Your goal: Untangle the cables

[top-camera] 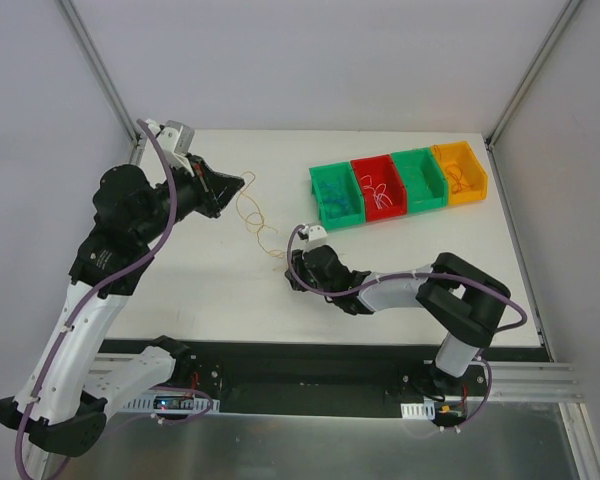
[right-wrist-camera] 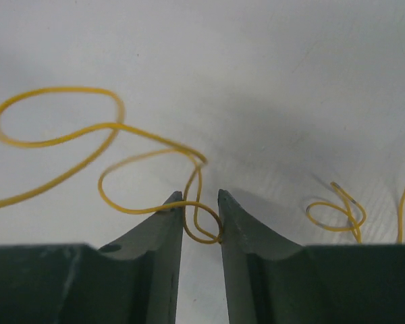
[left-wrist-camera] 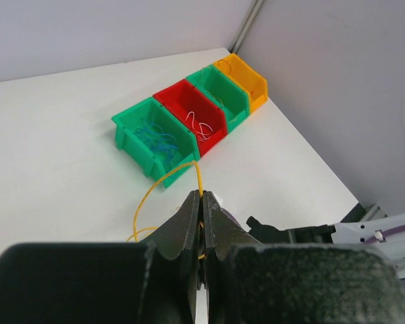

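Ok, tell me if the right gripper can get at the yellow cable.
Likely yes. The right gripper is down at the table with jaws apart, and a loop of the yellow cable lies between its fingertips. Nothing blocks it; the left gripper, shut on the cable, is well aside.

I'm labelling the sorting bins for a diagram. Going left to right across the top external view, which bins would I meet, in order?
Green plastic bin holding thin blue cables → red plastic bin holding thin white cables → second green plastic bin → orange-yellow plastic bin.
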